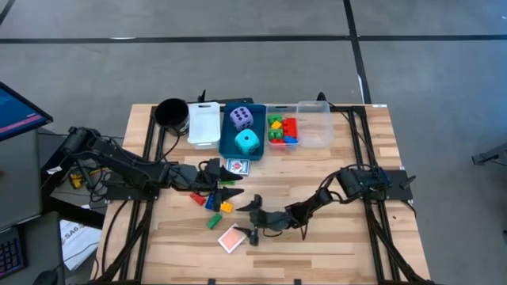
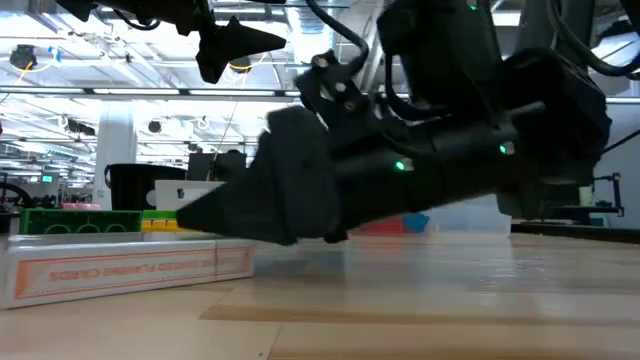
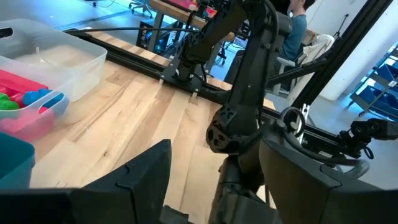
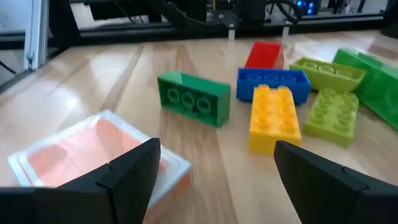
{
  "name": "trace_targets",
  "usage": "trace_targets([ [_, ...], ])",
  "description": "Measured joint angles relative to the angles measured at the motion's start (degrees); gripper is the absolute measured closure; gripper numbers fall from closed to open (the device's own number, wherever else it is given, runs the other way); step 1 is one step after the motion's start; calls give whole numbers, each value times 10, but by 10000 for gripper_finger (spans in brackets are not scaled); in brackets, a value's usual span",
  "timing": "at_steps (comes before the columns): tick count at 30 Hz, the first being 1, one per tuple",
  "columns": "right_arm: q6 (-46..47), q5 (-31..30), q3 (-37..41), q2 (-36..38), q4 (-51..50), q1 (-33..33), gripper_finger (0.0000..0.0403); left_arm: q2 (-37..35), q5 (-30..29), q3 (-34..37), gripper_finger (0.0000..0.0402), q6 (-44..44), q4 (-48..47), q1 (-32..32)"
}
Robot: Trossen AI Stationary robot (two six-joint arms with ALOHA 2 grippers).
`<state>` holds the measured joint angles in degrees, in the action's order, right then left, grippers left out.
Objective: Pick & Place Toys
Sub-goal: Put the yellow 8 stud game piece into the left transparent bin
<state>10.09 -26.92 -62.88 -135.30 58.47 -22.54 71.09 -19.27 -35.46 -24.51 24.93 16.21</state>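
Note:
Loose toy bricks lie flat on the table in front of my right gripper [image 4: 214, 180]: a green one [image 4: 194, 98], a yellow one [image 4: 273, 117], a blue one [image 4: 273, 84], a red one [image 4: 264, 55] and lime ones [image 4: 333, 112]. A red-backed card box [image 1: 231, 238] lies flat near the front edge. My right gripper [image 1: 252, 220] is open, low over the table, with one finger [image 4: 124, 174] beside the box. My left gripper [image 1: 234, 186] hangs open above the bricks [image 1: 212, 203] and holds nothing.
At the back stand a black cup [image 1: 171, 112], a white bin [image 1: 204, 123], a blue bin [image 1: 230, 146] holding a purple die [image 1: 242, 119] and a cyan die [image 1: 248, 142], a clear bin [image 1: 283, 142] with bricks, and another clear bin [image 1: 315, 123]. A card [image 1: 238, 167] lies before the blue bin.

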Motion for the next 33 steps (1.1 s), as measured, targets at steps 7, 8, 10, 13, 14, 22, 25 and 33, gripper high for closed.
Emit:
trace_targets([
  [7, 27, 0, -11, 0, -4, 26, 92, 0, 0, 0, 165, 0, 0, 0],
  [8, 37, -1, -12, 0, -12, 30, 92, 0, 0, 0, 165, 0, 0, 0],
  [10, 54, -1, -12, 0, -37, 37, 92, 0, 0, 0, 165, 0, 0, 0],
  [13, 68, -2, -12, 1, -69, 44, 92, 0, 0, 0, 165, 0, 0, 0],
  [14, 70, -2, -13, 2, -78, 45, 92, 0, 0, 0, 165, 0, 0, 0],
  [22, 59, -2, -13, 3, -94, 47, 92, 0, 0, 0, 165, 0, -1, 0],
  [25, 58, -1, -13, 3, -96, 46, 92, 0, 0, 0, 165, 0, -1, 0],
  [33, 32, 16, -11, 2, -98, 46, 92, 0, 0, 0, 165, 0, -1, 0],
])
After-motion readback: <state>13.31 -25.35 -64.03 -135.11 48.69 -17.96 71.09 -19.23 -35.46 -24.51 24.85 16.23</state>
